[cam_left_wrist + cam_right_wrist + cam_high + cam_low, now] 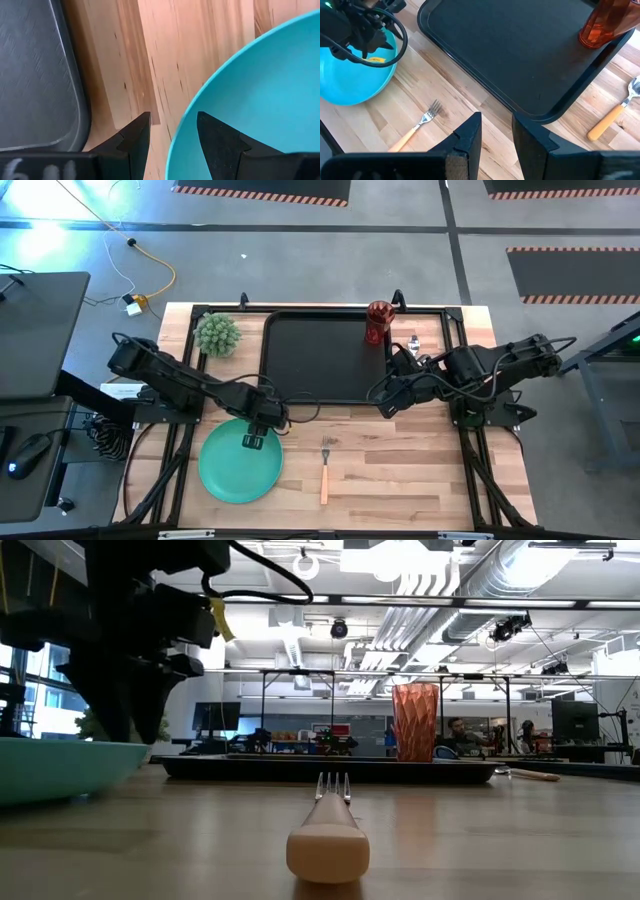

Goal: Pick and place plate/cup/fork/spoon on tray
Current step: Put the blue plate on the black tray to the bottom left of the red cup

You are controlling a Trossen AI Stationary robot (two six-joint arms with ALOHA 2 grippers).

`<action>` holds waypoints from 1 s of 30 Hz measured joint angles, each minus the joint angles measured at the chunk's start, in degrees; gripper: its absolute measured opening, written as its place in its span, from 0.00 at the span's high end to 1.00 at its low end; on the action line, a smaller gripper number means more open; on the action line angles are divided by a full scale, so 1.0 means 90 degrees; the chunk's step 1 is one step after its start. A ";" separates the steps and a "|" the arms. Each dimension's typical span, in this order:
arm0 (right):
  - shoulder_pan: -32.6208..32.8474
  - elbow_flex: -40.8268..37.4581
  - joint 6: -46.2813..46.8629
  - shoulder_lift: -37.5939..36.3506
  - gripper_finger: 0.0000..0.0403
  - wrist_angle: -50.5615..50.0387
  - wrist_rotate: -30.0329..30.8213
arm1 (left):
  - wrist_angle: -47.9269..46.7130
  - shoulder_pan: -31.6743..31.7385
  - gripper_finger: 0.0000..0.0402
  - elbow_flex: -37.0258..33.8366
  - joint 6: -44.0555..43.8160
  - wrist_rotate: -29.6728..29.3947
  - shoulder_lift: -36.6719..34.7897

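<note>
The tray [320, 360] is lying just beyond the left pincer [172, 132], whose released fingers are straddling the plate [240, 465] rim on the desk [400, 470]. The right pincer [496, 130], released, is hovering over the tray's near corner.

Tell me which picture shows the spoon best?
The right wrist view: the spoon lies on the wood beside the tray, handle and part of its bowl clear. The high view shows it tiny beside the tray; the low view shows only a sliver; the left wrist view misses it.
</note>
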 joint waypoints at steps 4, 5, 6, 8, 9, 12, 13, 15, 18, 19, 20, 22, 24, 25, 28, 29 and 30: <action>0.0000 0.0000 0.0000 0.0000 0.75 0.0000 0.0000 | 0.0054 -0.0002 0.62 -0.0049 0.0144 0.0004 0.0134; 0.0000 0.0000 0.0000 0.0000 0.75 0.0001 0.0000 | 0.0101 -0.0002 0.62 -0.0047 0.0116 0.0007 0.0158; 0.0000 0.0000 0.0000 0.0000 0.75 0.0000 0.0000 | 0.0121 -0.0002 0.62 -0.0046 0.0096 0.0035 0.0178; 0.0000 0.0000 0.0000 0.0000 0.75 0.0000 0.0000 | 0.0109 -0.0002 0.62 -0.0046 0.0113 0.0073 0.0227; -0.0001 0.0000 -0.0013 0.0000 0.75 0.0001 -0.0001 | 0.0116 -0.0002 0.62 -0.0046 0.0140 0.0077 0.0272; 0.0000 0.0000 -0.0124 0.0000 0.75 0.0002 -0.0002 | 0.0121 -0.0002 0.62 -0.0046 0.0165 0.0094 0.0378; 0.0000 0.0000 -0.0124 0.0000 0.75 0.0002 -0.0002 | 0.0144 -0.0002 0.62 -0.0046 0.0184 0.0099 0.0418; -0.0001 0.0000 -0.0121 0.0000 0.75 0.0002 -0.0005 | 0.0118 -0.0002 0.62 -0.0046 0.0200 0.0116 0.0488; -0.0001 0.0000 -0.0121 0.0000 0.75 0.0002 -0.0010 | 0.0123 -0.0002 0.63 -0.0046 0.0146 0.0113 0.0523; -0.0002 0.0000 -0.0128 0.0000 0.75 0.0002 -0.0010 | 0.0122 -0.0002 0.64 -0.0046 0.0146 0.0115 0.0525; -0.0002 0.0000 -0.0156 0.0000 0.75 0.0002 -0.0010 | 0.0118 -0.0002 0.65 -0.0046 0.0145 0.0115 0.0525; 0.0000 0.0000 -0.0168 0.0000 0.75 0.0002 -0.0012 | 0.0113 -0.0002 0.70 -0.0046 0.0083 0.0115 0.0525; -0.0002 0.0000 -0.0168 0.0000 0.75 0.0002 -0.0012 | 0.0106 -0.0002 0.75 -0.0046 -0.0008 0.0113 0.0525; 0.0000 0.0000 -0.0168 0.0000 0.75 0.0002 -0.0012 | 0.0099 -0.0002 0.78 -0.0045 -0.0031 0.0117 0.0525; 0.0000 0.0000 -0.0168 0.0000 0.75 0.0002 -0.0012 | 0.0096 0.0000 0.88 -0.0035 -0.0068 0.0340 0.0519; 0.0000 0.0000 -0.0168 0.0000 0.75 0.0002 -0.0012 | 0.0101 -0.0001 0.91 -0.0034 -0.0080 0.0434 0.0515; 0.0000 0.0000 -0.0168 0.0000 0.75 0.0002 -0.0012 | 0.0104 -0.0002 0.94 -0.0030 -0.0118 0.0533 0.0509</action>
